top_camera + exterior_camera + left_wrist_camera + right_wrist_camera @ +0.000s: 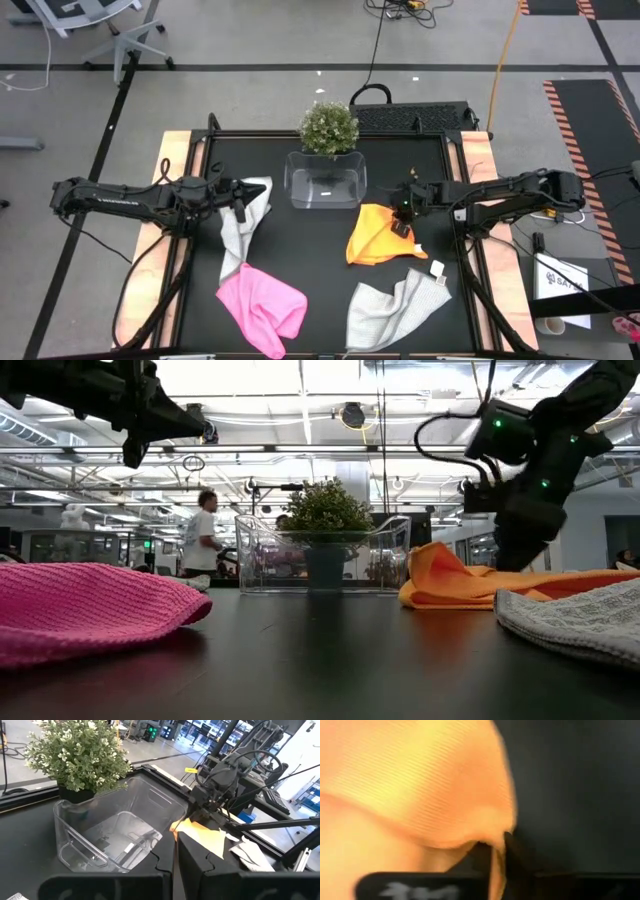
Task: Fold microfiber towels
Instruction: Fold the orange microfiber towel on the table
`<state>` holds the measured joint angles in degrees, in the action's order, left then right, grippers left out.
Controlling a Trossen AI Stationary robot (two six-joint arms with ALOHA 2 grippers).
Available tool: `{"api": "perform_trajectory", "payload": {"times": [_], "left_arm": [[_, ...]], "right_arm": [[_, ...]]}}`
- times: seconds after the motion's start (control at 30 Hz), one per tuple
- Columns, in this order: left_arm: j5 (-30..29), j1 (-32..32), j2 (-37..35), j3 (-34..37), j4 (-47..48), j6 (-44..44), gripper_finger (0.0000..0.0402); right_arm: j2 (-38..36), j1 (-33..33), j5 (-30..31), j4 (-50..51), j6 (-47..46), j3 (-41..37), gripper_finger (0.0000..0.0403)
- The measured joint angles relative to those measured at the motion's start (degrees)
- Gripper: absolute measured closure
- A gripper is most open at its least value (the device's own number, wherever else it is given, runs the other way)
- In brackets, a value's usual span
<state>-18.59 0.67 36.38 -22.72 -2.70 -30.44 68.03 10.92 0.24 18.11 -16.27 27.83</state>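
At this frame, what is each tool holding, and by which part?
The right tool is shut on the orange towel, pinching its edge nearest the tub. The left tool holds nothing, shut in the air above a grey towel.

The orange towel [410,785] is finely ribbed cloth, the tub [115,830] clear glossy plastic, the table [320,270] matt black.

Plant [329,127] stands behind tub [326,180], towels [262,305] before it.

Printed lettering can be seen on the white sign right of the table.
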Motion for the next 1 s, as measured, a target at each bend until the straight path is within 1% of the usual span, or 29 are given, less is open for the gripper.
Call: {"api": "perform_trajectory", "payload": {"times": [0.07, 0.13, 0.27, 0.4, 0.5, 0.6, 0.7, 0.8, 0.9, 1.0], "left_arm": [[-0.01, 0.00, 0.31, 0.00, -0.19, -0.47, 0.0380], [0.01, 0.02, 1.20, 0.00, -0.89, -1.18, 0.0380], [1.83, 1.23, 5.81, 0.02, -5.61, -3.11, 0.0381], [2.49, 5.28, 14.71, 0.02, -14.29, -2.97, 0.0396], [2.42, 8.92, 23.14, -0.04, -22.93, -3.16, 0.0395], [0.91, 12.18, 30.84, -2.79, -26.64, -3.08, 0.0398], [-1.34, 14.36, 36.29, -8.81, -23.24, -0.79, 0.0398], [-2.45, 15.08, 39.74, -15.89, -14.67, 2.16, 0.0398], [-3.01, 14.90, 41.71, -22.21, -6.16, 4.44, 0.0399], [-7.44, 14.74, 43.94, -26.82, 2.05, 5.27, 0.0396]], "right_arm": [[0.00, -0.11, -3.39, -3.51, -3.74, 0.00, 0.0392], [0.00, -0.29, -5.49, -6.96, -6.52, 0.00, 0.0398], [0.00, -0.92, -6.41, -11.87, -8.09, 0.02, 0.0402], [0.00, -0.87, -6.24, -12.89, -8.59, 0.01, 0.0402], [0.00, -0.87, -6.20, -13.08, -9.02, 0.02, 0.0402], [0.00, -0.87, -5.99, -13.32, -10.10, 0.02, 0.0402], [0.02, -1.30, -5.87, -13.17, -10.21, 1.10, 0.0402], [0.00, -2.42, -4.08, -13.29, -8.67, 3.77, 0.0402], [0.01, -3.10, -3.09, -13.15, -7.01, 6.58, 0.0403], [0.00, -3.59, -3.03, -13.21, -6.28, 8.68, 0.0403]]}}
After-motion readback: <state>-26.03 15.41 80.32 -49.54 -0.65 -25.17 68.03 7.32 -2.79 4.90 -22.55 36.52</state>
